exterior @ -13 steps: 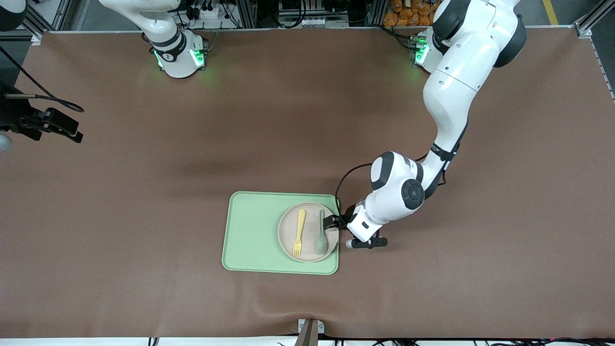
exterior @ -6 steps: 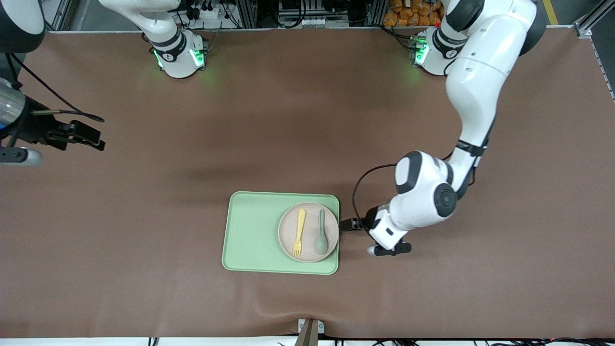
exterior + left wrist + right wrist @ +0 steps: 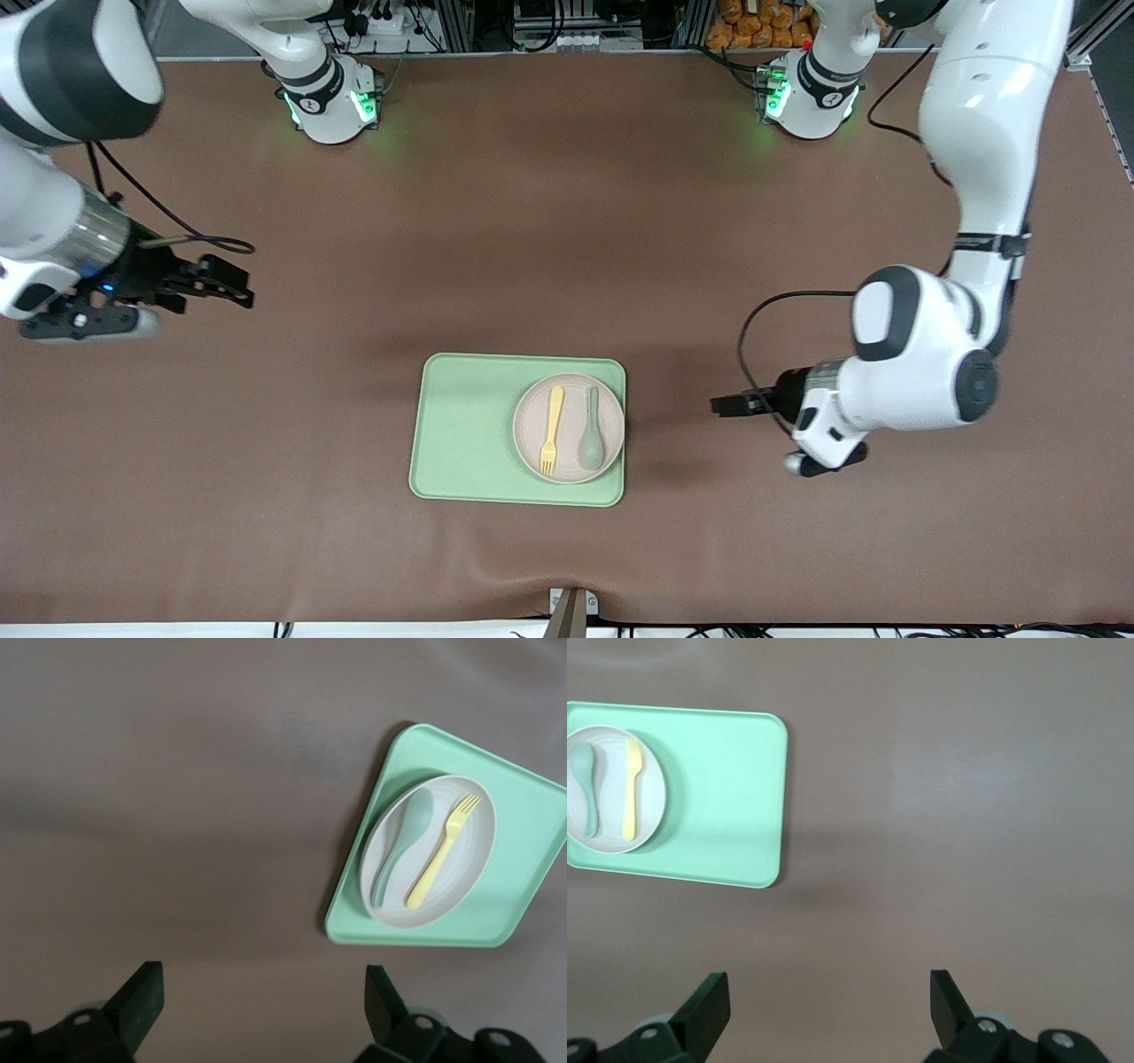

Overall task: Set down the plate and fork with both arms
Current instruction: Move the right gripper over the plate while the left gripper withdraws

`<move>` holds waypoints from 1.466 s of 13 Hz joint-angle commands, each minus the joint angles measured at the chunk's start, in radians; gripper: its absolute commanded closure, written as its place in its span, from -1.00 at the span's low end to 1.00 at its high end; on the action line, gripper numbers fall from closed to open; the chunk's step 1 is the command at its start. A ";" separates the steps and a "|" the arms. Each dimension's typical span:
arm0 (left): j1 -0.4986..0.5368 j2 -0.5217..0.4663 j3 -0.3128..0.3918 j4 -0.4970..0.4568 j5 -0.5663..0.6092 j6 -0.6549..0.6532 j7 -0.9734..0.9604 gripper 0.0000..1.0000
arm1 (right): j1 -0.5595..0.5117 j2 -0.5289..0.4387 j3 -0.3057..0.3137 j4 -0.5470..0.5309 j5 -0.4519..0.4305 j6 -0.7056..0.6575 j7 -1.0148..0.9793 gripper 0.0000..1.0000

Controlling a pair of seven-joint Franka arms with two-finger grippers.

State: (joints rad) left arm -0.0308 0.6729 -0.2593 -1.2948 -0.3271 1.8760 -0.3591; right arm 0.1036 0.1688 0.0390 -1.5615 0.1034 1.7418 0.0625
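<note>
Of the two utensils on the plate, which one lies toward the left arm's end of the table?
The grey-green spoon; the yellow fork lies beside it on the plate, toward the right arm's end.

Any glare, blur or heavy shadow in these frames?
Front view: even light, soft shadow on the table above the tray; green glow at both bases. Left wrist view: plate, fork and spoon sharp; the open left gripper looks soft. Right wrist view: tray shadow faint, the open right gripper soft too.
</note>
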 commanded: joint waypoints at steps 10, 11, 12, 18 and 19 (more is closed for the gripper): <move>0.173 -0.524 -0.001 -0.301 0.281 -0.207 0.014 -1.00 | 0.169 0.237 -0.001 0.092 0.009 0.215 0.091 -1.00; 0.172 -0.533 -0.009 -0.294 0.312 -0.209 0.011 -1.00 | 0.188 0.260 -0.001 0.095 0.005 0.258 0.095 -1.00; 0.170 -0.548 -0.012 -0.294 0.329 -0.210 0.011 -1.00 | 0.203 0.288 -0.001 0.107 0.005 0.298 0.099 -1.00; 0.169 -0.625 -0.005 -0.293 0.359 -0.313 0.078 -1.00 | 0.321 0.518 -0.004 0.307 0.002 0.347 0.310 -1.00; 0.160 -0.641 0.002 -0.293 0.364 -0.334 0.097 -1.00 | 0.337 0.537 -0.004 0.310 0.002 0.417 0.345 -1.00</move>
State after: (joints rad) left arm 0.1351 0.0803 -0.2676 -1.5624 0.0116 1.5734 -0.3010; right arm 0.4133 0.6346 0.0434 -1.3353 0.1035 2.1125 0.3403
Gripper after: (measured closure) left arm 0.000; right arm 0.000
